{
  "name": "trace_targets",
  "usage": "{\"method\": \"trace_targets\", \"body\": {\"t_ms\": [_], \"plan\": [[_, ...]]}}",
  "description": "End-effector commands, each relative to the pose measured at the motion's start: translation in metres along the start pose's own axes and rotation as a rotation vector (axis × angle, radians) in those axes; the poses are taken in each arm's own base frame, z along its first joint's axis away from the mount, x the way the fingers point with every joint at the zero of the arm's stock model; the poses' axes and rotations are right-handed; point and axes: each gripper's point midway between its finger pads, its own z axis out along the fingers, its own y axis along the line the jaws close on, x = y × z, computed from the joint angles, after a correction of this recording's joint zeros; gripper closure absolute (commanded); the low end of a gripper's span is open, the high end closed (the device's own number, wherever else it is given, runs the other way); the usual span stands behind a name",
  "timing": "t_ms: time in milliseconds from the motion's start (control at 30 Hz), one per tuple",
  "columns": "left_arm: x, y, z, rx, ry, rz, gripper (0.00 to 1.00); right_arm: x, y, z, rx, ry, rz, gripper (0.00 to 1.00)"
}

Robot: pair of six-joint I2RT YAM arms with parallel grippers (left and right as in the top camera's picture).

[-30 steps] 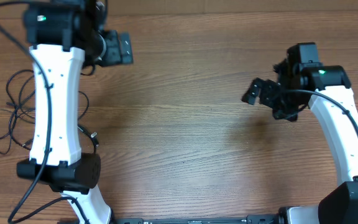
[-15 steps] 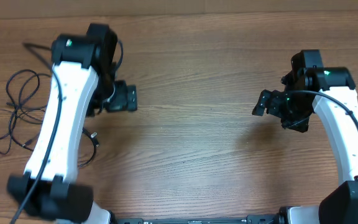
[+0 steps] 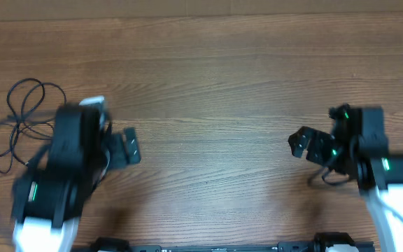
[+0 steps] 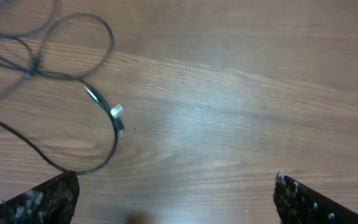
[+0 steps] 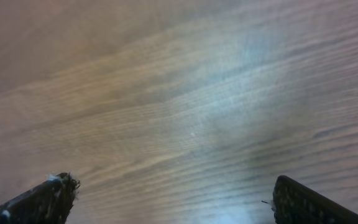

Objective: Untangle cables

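The cables (image 3: 16, 119) lie in loose black loops on the wooden table at the far left of the overhead view. In the left wrist view a loop of cable (image 4: 86, 74) with a small silvery plug tip (image 4: 116, 112) rests on the wood at the upper left. My left gripper (image 3: 128, 147) hangs to the right of the cables, open and empty, its fingertips (image 4: 55, 196) wide apart. My right gripper (image 3: 301, 142) is over bare wood on the right side, open with nothing between its fingertips (image 5: 297, 199). No cable shows in the right wrist view.
The wooden table (image 3: 215, 84) fills all views. The left arm (image 3: 54, 189) covers part of the cable loops near the front left. The right arm (image 3: 383, 175) stands at the front right.
Both arms have drawn back toward the front edge. The left gripper came down from the far side past the cables. The cables have not moved.
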Motion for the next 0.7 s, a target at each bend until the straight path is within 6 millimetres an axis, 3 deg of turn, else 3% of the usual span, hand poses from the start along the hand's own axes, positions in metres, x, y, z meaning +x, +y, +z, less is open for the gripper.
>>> {"method": "trace_targets", "body": {"t_ms": [0,133,233,433,667], "plan": [[0.007,0.025,-0.023,-0.065,-0.146,-0.084,0.01,-0.001,0.002,-0.027,-0.026,-0.147,-0.008,0.00],[0.009,0.032,-0.048,-0.045,-0.262,-0.104,0.01,-0.003,0.008,-0.055,-0.070,-0.274,-0.033,0.00],[0.015,0.035,-0.055,-0.039,-0.276,-0.105,0.01,-0.003,0.010,-0.064,-0.083,-0.312,-0.041,0.00],[0.032,0.040,-0.052,-0.064,-0.209,-0.093,0.01,-0.002,0.009,-0.063,-0.080,-0.304,-0.039,0.00],[0.038,0.042,-0.051,-0.074,-0.184,-0.089,0.00,-0.002,0.009,-0.063,-0.079,-0.303,-0.039,0.00]]}}
